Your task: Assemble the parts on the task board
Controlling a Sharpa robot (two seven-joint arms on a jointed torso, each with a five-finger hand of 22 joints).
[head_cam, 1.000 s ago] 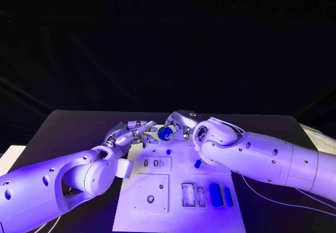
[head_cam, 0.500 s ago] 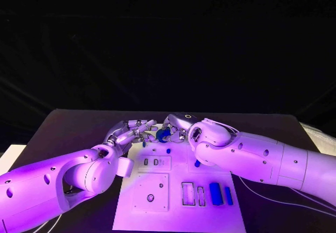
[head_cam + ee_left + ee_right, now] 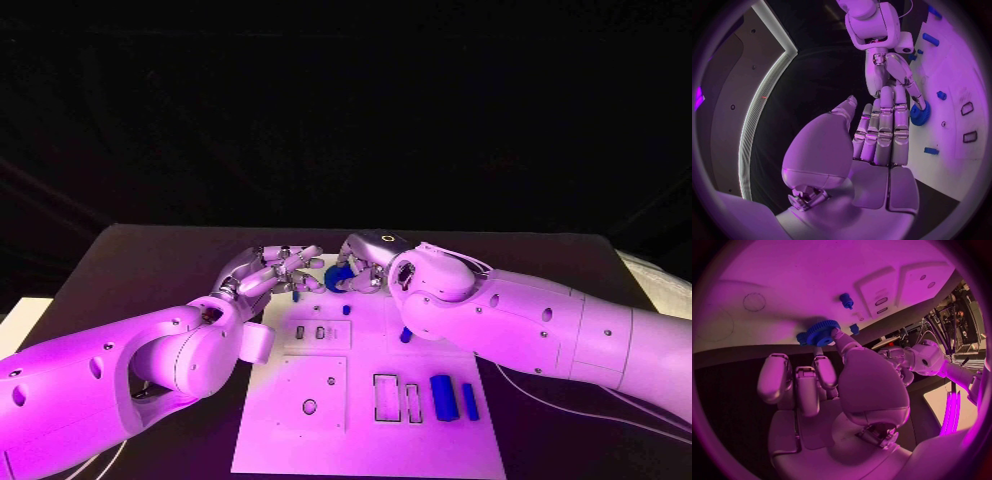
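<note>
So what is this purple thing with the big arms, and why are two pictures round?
It's a robot with two white arms ending in silver hands. One camera looks down from its head at a black table. The round pictures come from cameras at its wrists, behind each hand. On the table lies a white task board with small blue parts on it, like two blue bars. The right hand holds a blue gear in its fingers at the board's far end. The left hand hovers close beside it, holding nothing.
</note>
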